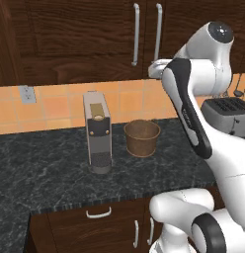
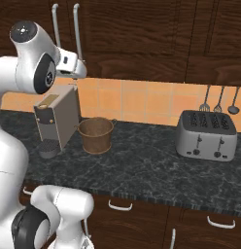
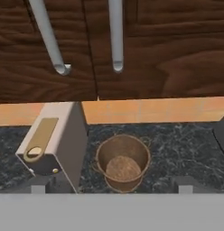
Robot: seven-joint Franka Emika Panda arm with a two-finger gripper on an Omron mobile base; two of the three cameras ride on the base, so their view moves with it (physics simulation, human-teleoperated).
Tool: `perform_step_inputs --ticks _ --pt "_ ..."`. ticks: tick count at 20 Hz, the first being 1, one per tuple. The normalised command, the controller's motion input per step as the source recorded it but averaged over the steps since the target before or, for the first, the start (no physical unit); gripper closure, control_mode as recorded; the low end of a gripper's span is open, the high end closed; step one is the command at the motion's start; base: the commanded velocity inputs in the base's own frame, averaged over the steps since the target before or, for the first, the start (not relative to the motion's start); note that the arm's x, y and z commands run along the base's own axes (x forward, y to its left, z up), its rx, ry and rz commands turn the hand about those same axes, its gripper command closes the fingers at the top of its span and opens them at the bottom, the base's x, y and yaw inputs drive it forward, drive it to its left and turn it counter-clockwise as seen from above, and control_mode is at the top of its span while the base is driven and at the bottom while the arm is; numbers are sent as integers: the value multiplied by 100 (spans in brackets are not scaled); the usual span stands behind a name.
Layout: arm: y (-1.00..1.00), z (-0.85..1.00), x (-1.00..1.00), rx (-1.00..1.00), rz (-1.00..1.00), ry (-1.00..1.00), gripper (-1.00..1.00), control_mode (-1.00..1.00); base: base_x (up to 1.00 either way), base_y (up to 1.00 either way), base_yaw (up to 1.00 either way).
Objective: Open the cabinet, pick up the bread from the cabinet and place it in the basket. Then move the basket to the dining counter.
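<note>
Now the basket (image 3: 123, 162) sat in the lower centre of the hand view, directly below the gripper (image 3: 112, 187), whose fingers stood wide apart and empty. The basket was empty, beside the coffee machine (image 3: 53, 146). The cabinet (image 3: 132, 45) doors filled the top, closed.

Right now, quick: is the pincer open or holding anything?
Pincer: open, holding nothing; the basket below it is empty.
</note>
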Motion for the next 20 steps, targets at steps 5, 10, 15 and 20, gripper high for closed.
perform_step_inputs --ticks 5,10,15,20 --pt "3 100 28 -13 -6 -28 -100 -100 0 0 0" --pt "-2 65 45 -11 -9 -7 -100 -100 0 0 0" --pt "0 0 81 0 0 1 -100 -100 0 0 0" --pt "0 0 82 2 0 0 -100 -100 0 0 0"
